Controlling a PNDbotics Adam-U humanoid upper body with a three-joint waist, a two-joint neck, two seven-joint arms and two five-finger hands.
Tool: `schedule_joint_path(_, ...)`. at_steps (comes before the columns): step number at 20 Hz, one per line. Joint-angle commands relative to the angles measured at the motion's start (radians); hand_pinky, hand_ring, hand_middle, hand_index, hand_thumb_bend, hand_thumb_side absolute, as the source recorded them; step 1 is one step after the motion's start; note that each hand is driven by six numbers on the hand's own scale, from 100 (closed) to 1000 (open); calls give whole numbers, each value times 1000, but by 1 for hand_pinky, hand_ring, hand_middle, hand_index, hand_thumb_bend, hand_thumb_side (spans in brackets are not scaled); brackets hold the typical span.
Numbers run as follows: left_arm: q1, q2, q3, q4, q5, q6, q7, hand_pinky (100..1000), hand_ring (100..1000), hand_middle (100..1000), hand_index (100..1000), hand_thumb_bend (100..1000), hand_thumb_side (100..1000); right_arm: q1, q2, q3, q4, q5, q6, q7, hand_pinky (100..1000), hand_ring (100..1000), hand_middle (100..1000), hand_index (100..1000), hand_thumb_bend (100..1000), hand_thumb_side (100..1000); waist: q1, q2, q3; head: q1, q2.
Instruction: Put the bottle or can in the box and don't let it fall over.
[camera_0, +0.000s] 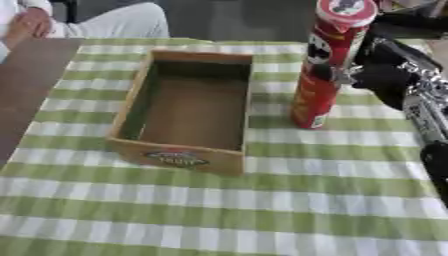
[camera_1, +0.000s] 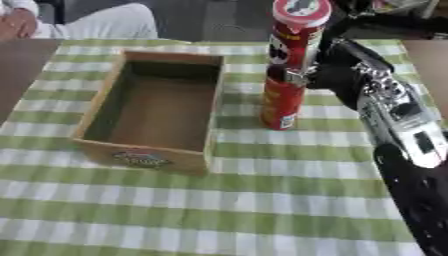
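Right now the right hand (camera_1: 337, 77) grips the tall red can (camera_0: 328, 70) beside the empty wooden box (camera_0: 131, 107).

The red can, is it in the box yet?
Out. The red can stands on the cloth right of the empty wooden box, right hand at its side.

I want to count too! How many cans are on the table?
1. The tall red chip can stands upright on the checked tablecloth, just right of the empty wooden box, with the right hand around its middle.
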Motion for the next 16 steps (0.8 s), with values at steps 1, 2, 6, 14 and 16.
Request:
schedule_joint_path(1, -10, 11, 4, -12, 5, -1, -3, 671, 702, 646, 715, 298, 604, -25, -3, 1, 8, 16, 3, -3, 989, 1000, 1000, 958, 612, 100, -1, -13, 2, -3, -13)
schedule_joint_path(2, -10, 11, 4, -12, 5, -1, -3, 671, 702, 646, 715, 298, 604, -27, 1, 2, 13, 19, 4, -3, 989, 1000, 1000, 944, 604, 100, -1, -13, 3, -2, -12)
schedule_joint_path(6, -11, 10, 4, -12, 5, -1, -4, 672, 702, 646, 715, 297, 604, -34, 12, 4, 31, 26, 8, -7, 988, 1000, 995, 803, 498, 100, 0, -13, 5, 1, -13)
schedule_joint_path(14, -10, 7, 5, -12, 4, -3, -6, 672, 701, 645, 716, 295, 604, -44, 23, 5, 51, 9, 25, -59, 989, 1000, 951, 551, 101, 100, 1, -18, 3, 10, -29)
schedule_joint_path(16, -11, 8, 5, -12, 4, -3, -7, 672, 701, 645, 715, 290, 603, -48, 23, 8, 53, 10, 25, -78, 992, 1000, 960, 507, 100, 100, 1, -20, 2, 7, -28)
